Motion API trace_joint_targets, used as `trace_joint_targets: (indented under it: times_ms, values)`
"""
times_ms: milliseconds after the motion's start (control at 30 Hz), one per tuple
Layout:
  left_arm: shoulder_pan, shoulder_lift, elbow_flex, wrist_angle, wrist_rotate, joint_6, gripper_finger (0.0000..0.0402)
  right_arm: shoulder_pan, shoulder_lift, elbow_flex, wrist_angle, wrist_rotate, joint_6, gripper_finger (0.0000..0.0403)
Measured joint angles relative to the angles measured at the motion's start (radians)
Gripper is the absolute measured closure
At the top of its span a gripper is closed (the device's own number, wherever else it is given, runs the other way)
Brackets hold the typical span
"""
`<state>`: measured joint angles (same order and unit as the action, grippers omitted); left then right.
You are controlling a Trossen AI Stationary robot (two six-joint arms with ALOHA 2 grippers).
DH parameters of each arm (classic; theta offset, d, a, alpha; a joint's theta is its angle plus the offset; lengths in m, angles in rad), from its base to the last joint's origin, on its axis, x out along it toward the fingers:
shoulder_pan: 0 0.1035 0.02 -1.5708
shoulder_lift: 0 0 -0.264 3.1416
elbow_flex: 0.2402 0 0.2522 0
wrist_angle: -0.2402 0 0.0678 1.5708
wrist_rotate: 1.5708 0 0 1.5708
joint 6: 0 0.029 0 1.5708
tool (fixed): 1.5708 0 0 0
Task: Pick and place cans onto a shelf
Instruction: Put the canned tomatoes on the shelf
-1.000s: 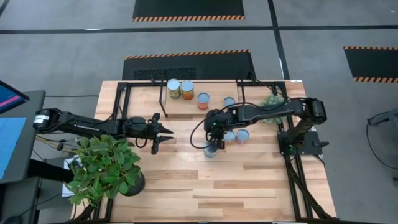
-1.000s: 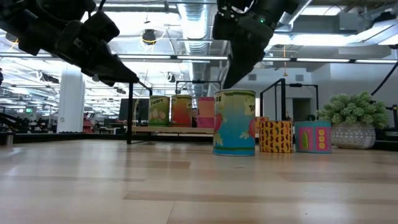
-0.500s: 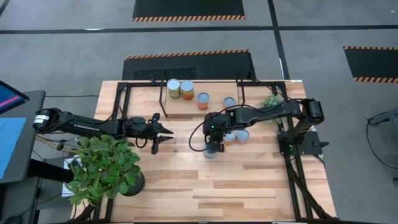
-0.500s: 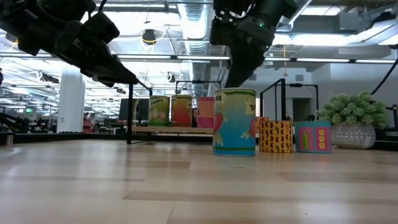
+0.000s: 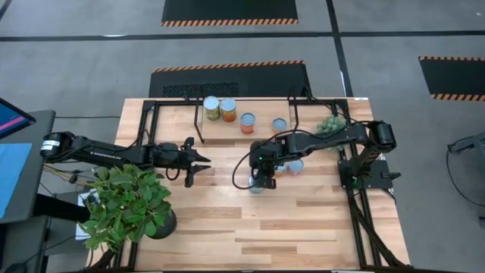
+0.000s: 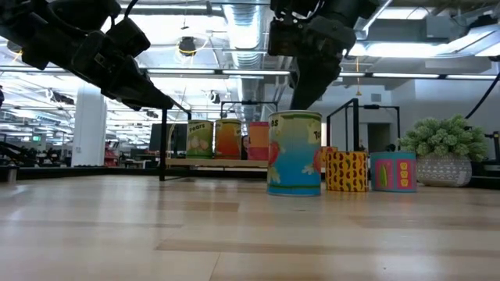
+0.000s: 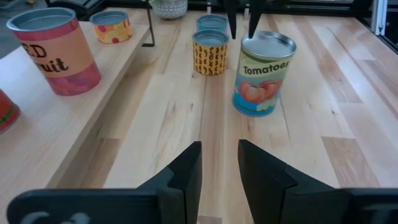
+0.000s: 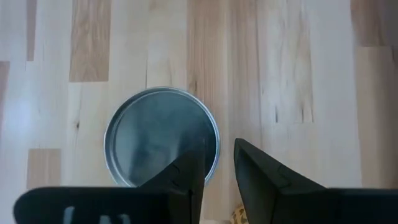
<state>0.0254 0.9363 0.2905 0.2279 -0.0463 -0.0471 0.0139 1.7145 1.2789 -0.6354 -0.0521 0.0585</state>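
The right gripper (image 8: 214,177) hangs above the tomato can (image 7: 262,73) on the table (image 5: 303,220), fingers parted and empty, apparently lining up a top-down grasp. The left gripper (image 7: 219,165) waits by the shelf (image 5: 227,133), fingers also apart, holding nothing.

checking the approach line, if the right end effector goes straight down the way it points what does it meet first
The silver lid of the Tomatoes can, just below the right end effector. Its open fingers sit off-centre over the rim, so contact there seems likely.
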Motion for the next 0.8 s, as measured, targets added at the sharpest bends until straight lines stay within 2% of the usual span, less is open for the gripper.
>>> trace_joint_targets:
  times_ms: [500, 600, 800]
  values:
    - [0.000, 0.000, 0.000, -0.008, -0.002, -0.002, 0.0308, -0.004, 0.054, 0.004, 0.013, -0.002, 0.024, 0.0297]
    - [0.000, 0.000, 0.000, -0.009, -0.005, -0.002, 0.0308, -0.010, 0.055, 0.002, 0.040, -0.002, 0.024, 0.0319]
    - [0.000, 0.000, 0.000, -0.012, -0.007, -0.002, 0.0308, -0.034, 0.052, 0.002, 0.050, 0.000, 0.016, 0.0391]
